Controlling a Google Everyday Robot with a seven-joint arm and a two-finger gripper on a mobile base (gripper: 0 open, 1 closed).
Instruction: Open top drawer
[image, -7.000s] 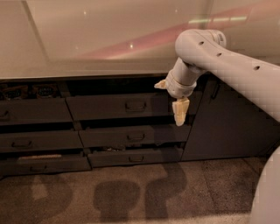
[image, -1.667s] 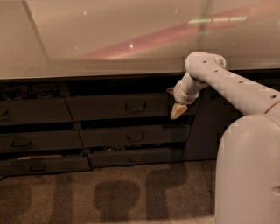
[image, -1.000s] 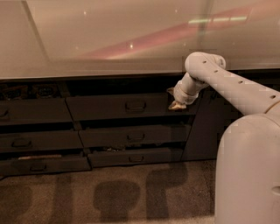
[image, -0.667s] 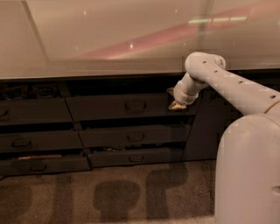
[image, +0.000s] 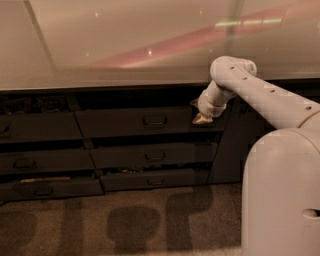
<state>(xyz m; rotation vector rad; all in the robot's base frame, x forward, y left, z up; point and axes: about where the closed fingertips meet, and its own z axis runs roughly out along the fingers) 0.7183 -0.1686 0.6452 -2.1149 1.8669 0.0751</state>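
Observation:
The top drawer (image: 120, 123) is the wide dark front just under the counter in the middle column, with a small dark handle (image: 155, 121) at its centre. A dark gap shows above its front. My gripper (image: 200, 119) is at the right end of this drawer front, well to the right of the handle, close against the front's upper right part. The white arm (image: 250, 92) reaches it from the right, bent at the elbow. Whether the gripper touches the drawer cannot be told.
Two slimmer drawers (image: 155, 156) lie below the top one, and a left column of drawers (image: 40, 160) beside them; its lowest one stands slightly out. A tall cabinet door (image: 235, 145) is at the right. A pale counter (image: 125, 50) runs above. My white body (image: 280, 200) fills the right foreground.
Seven seconds ago the gripper hung pointing down beside the drawer's right end. Since then it has moved lower and tucked in against the front's upper right; in the last second it has barely moved.

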